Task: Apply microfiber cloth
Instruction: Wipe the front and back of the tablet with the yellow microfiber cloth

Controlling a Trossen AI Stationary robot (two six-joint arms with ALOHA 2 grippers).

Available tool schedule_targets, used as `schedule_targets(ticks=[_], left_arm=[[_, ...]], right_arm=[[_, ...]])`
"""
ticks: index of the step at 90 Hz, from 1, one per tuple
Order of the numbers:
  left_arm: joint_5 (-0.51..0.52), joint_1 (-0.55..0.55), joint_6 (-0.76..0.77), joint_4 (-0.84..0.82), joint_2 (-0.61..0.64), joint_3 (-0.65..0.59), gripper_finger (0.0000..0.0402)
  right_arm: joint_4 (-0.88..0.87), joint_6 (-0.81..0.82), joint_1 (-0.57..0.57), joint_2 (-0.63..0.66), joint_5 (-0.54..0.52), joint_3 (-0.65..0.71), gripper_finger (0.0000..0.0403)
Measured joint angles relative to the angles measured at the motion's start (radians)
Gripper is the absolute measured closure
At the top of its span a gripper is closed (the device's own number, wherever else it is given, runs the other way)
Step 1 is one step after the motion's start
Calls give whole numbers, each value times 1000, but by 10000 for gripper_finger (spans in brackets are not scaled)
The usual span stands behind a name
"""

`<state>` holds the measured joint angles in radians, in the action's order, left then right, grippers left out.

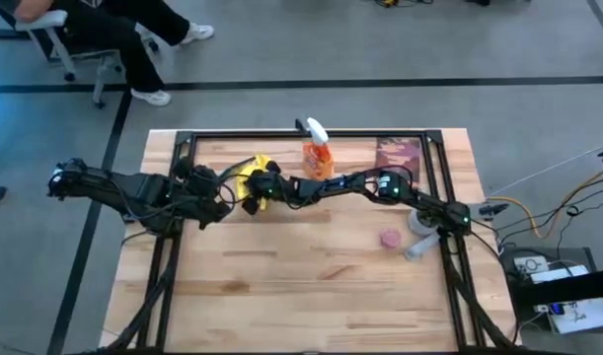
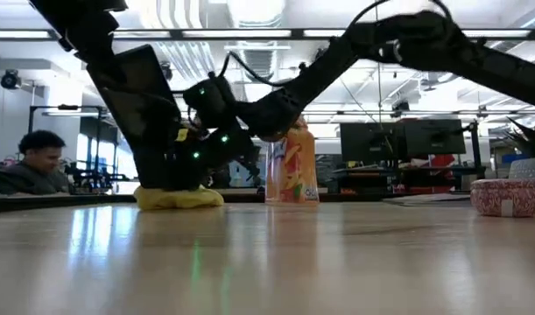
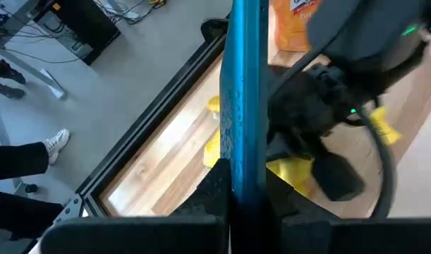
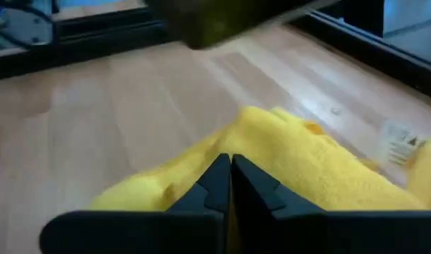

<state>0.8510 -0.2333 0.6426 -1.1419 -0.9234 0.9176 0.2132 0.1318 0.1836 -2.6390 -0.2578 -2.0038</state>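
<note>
The yellow microfiber cloth (image 1: 254, 174) lies bunched on the table's far left part (image 2: 178, 198). A black tablet (image 2: 141, 96) stands tilted over it. The tablet shows edge-on as a blue strip (image 3: 243, 85) in the left wrist view. My left gripper (image 1: 214, 192) is shut on the tablet. My right gripper (image 1: 254, 197) reaches in from the right, next to the tablet, and is shut on the cloth (image 4: 307, 162). The orange spray bottle (image 1: 319, 158) stands upright just right of the cloth. My left gripper holds the tablet by its edge (image 3: 243, 185), pinched between the two fingers, one on each flat face. The tablet stands tilted, its lower end down by the cloth; whether it rests there I cannot tell. My right gripper pinches a raised ridge of the cloth (image 4: 252, 121) between its fingertips (image 4: 216, 176), coming slantwise from above. One layer or several, I cannot tell. The rest of the cloth lies slack on the table.
A black frame rail (image 1: 311, 133) runs round the table. A maroon flat thing (image 1: 397, 156) lies at the far right. A pink round thing (image 1: 390, 238) and a grey roll (image 1: 419, 219) lie under the right arm. A person sits beyond the far left corner.
</note>
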Motion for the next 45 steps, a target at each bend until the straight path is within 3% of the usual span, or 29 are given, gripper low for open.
schedule_targets(ticks=[27,45], left_arm=[[-12,0,-1,-6,3,0,393],[-27,0,-1,-6,1,0,393]], right_arm=[[-316,35,-17,0,-121,-103,403],[-589,90,-62,12,-336,-139,403]])
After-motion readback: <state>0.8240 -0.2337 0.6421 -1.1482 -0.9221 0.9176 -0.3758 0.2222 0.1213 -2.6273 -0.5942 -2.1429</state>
